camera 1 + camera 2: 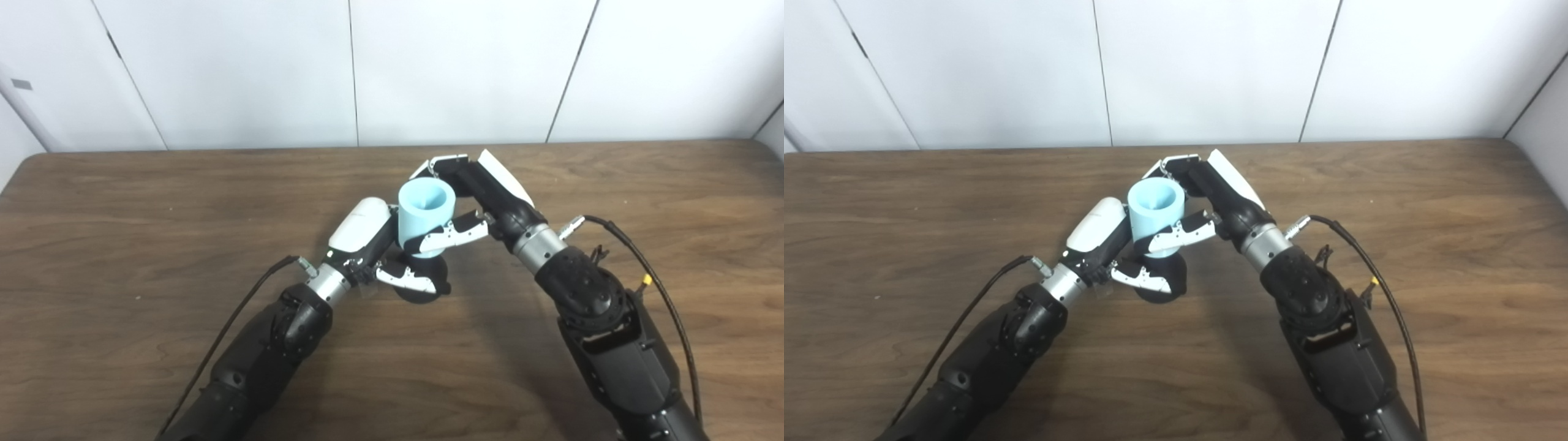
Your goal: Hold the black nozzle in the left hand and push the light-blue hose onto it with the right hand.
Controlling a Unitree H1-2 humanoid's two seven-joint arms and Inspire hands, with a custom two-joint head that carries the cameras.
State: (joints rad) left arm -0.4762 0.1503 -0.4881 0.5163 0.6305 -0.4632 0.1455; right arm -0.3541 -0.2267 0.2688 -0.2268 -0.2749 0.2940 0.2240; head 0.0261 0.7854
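Note:
The black nozzle (422,278) stands on the wooden table (122,245) at the middle, mostly hidden by fingers. My left hand (367,239) is shut on it from the left, thumb across its front. The light-blue hose (425,211), a short open-topped cylinder, sits upright directly on top of the nozzle. My right hand (474,193) is shut on the hose from the right, its thumb across the hose's lower front and its fingers behind. The same shows in the right eye view: nozzle (1160,282), hose (1155,208), left hand (1099,229), right hand (1213,184).
White wall panels (429,67) stand behind the table's far edge. Black cables run along both forearms, one looping out beside the right arm (649,275). Nothing else lies on the table.

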